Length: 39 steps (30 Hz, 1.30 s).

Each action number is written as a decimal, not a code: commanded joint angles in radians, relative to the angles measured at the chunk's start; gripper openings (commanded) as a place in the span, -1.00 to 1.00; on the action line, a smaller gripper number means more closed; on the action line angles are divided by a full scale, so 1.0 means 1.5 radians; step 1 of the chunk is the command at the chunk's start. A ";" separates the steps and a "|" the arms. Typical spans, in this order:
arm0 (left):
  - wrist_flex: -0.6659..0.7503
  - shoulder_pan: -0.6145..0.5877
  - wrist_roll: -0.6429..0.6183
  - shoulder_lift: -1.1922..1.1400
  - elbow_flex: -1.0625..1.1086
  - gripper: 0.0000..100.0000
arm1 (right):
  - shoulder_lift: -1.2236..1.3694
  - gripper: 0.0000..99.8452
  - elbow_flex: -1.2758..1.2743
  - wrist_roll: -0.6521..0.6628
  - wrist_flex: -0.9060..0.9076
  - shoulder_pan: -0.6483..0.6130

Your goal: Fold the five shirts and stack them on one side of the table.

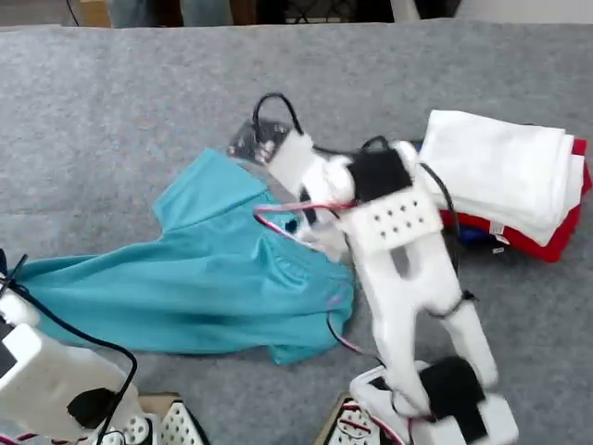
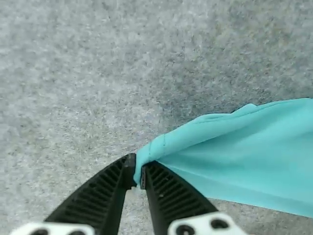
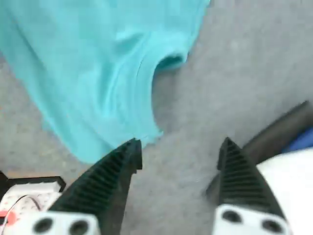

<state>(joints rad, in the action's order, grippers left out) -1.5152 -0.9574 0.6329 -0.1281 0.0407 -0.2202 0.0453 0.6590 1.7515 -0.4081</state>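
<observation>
Near the table's [image 1: 139, 111] front left corner, the left gripper [image 2: 137, 172] pinches an edge of the teal shirt [image 1: 213, 278], which is spread across the middle. Farther in, the right gripper [image 3: 180, 149] hangs open at the shirt's edge. A stack of folded shirts [image 1: 505, 176] sits by the right edge.

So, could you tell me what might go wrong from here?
The left tool pinches just a small edge fold of the teal shirt, so pulling could slip it free. The open right tool hangs mostly over bare table beside the hem and might close on nothing. Its arm sits near the folded stack and could nudge it.
</observation>
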 commanded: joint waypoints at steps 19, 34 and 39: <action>0.056 0.064 -0.047 0.007 0.018 -0.94 | 0.896 -0.62 0.985 -0.056 -0.028 -0.102; 0.265 0.085 -0.140 0.009 0.141 -0.94 | 1.049 -0.45 1.003 -0.178 -0.180 -0.060; 0.303 0.083 -0.140 0.009 0.158 -0.94 | 1.055 -0.50 1.002 -0.184 -0.129 -0.057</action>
<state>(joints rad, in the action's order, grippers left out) -1.0917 -0.8393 0.4335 -0.1281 0.2785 1.3709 1.4983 0.3951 1.5167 -0.5171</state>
